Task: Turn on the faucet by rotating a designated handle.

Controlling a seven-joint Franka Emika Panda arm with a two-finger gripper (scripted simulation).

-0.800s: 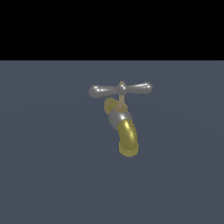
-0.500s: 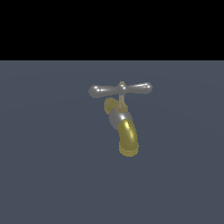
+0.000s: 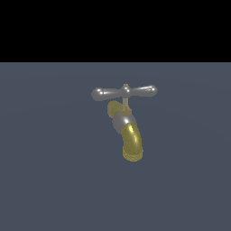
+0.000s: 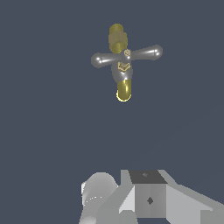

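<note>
The faucet (image 3: pixel 127 131) stands in the middle of the exterior view, with a curved brass-yellow spout (image 3: pixel 132 143) that bends down and a silver-grey middle joint. The handle (image 3: pixel 124 92) is a slim silver-grey crossbar with two bulbous ends and a small brass hub, lying level on top of a thin stem. In the wrist view the faucet (image 4: pixel 124 72) is seen from above and far off, with the handle (image 4: pixel 127 55) across it. Grey blocky parts of my arm (image 4: pixel 149 197) fill that view's edge. I cannot make out the fingers. My gripper does not show in the exterior view.
A flat dark blue-grey floor (image 3: pixel 54 180) lies all around the faucet. A black band fills the upper part of the exterior view. A pale grey cylinder of the arm (image 4: pixel 97 192) shows beside the blocky parts.
</note>
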